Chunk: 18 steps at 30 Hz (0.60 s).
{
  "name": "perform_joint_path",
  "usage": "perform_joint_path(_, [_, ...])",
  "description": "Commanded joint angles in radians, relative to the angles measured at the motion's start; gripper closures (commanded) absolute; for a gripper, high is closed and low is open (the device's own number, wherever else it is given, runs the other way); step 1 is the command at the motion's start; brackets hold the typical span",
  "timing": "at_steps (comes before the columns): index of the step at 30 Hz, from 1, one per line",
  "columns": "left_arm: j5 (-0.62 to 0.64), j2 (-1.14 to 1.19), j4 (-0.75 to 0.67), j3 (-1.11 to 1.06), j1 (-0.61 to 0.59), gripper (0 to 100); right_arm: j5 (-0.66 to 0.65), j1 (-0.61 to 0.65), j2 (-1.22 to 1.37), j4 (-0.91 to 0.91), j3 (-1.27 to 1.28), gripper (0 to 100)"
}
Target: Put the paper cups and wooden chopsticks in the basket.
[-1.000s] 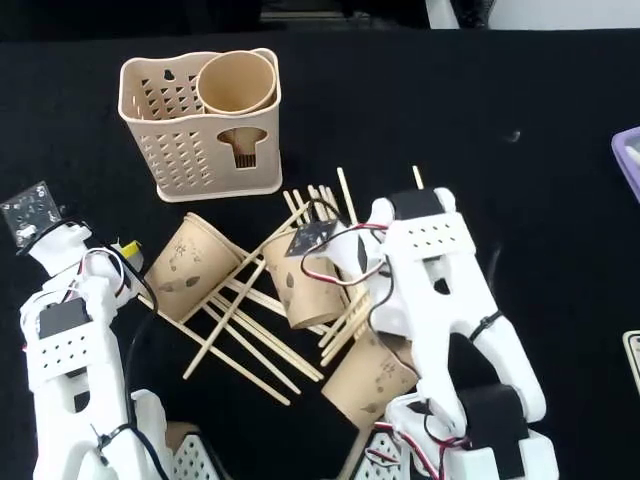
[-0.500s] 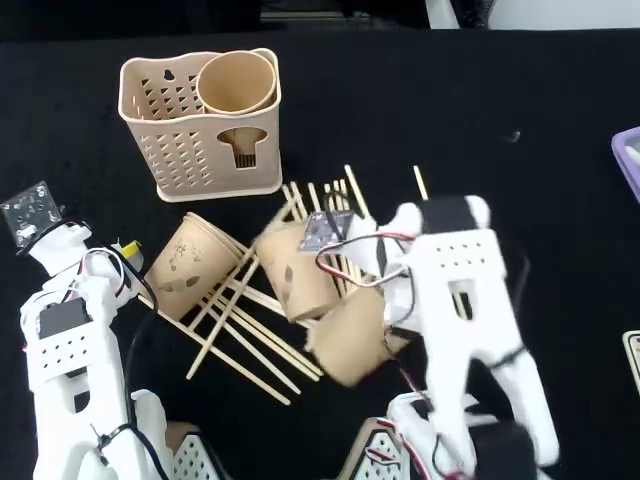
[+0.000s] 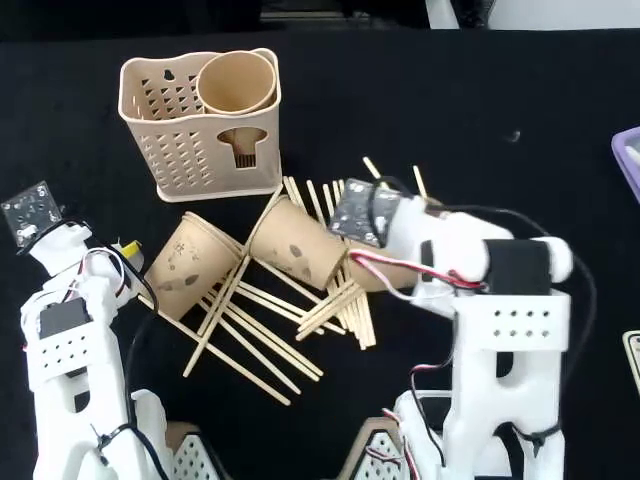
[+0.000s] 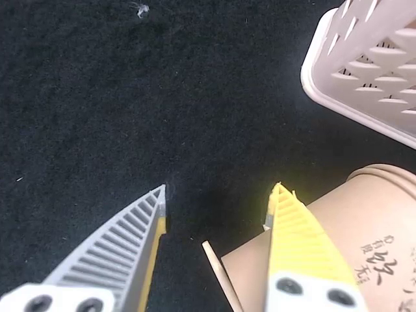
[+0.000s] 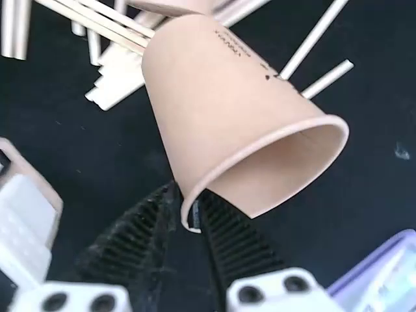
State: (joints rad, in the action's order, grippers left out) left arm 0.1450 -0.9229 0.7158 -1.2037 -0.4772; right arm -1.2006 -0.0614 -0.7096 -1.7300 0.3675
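Right gripper (image 5: 188,213): pinching rim of my paper cup (image 5: 227,123), one finger inside.
Cup: over the wooden chopsticks (image 3: 352,312), apart from the basket (image 3: 190,150).
Handling: light, thin, crushable; rim holds best.

The black tabletop (image 3: 520,90) carries a beige basket (image 3: 190,150), standing upright well ahead of the left fingers (image 4: 296,240). A near cup (image 3: 185,265) lies on its side just beside the yellow one of those fingers; whether they touch is unclear. One chopstick end (image 4: 218,276) lies between the two left fingers, which are spread apart. Loose chopsticks (image 3: 262,345) lie crisscrossed from that cup across to the right fingers (image 5: 231,240), some just beyond the pinched cup (image 5: 227,130) those fingers grip by its rim. A middle cup (image 3: 295,245) lies tipped over among the sticks, between the two pairs of fingers. A purple thing (image 3: 627,150) sits at the tabletop's edge, well apart from the right fingers.
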Motion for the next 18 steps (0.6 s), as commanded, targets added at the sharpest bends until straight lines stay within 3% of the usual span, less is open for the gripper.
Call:
perform_joint_path(1, [0.003,-0.018,-0.023,0.007,0.012,75,-0.069,-0.138,0.048,0.058,-0.05,98.8])
perform_joint_path(9, [0.003,-0.018,-0.023,0.007,0.012,75,-0.098,-0.454,0.236,0.348,-0.056,98.8])
perform_joint_path(18, [0.003,-0.018,-0.023,0.007,0.013,75,-0.098,-0.58,0.364,0.359,-0.056,98.8])
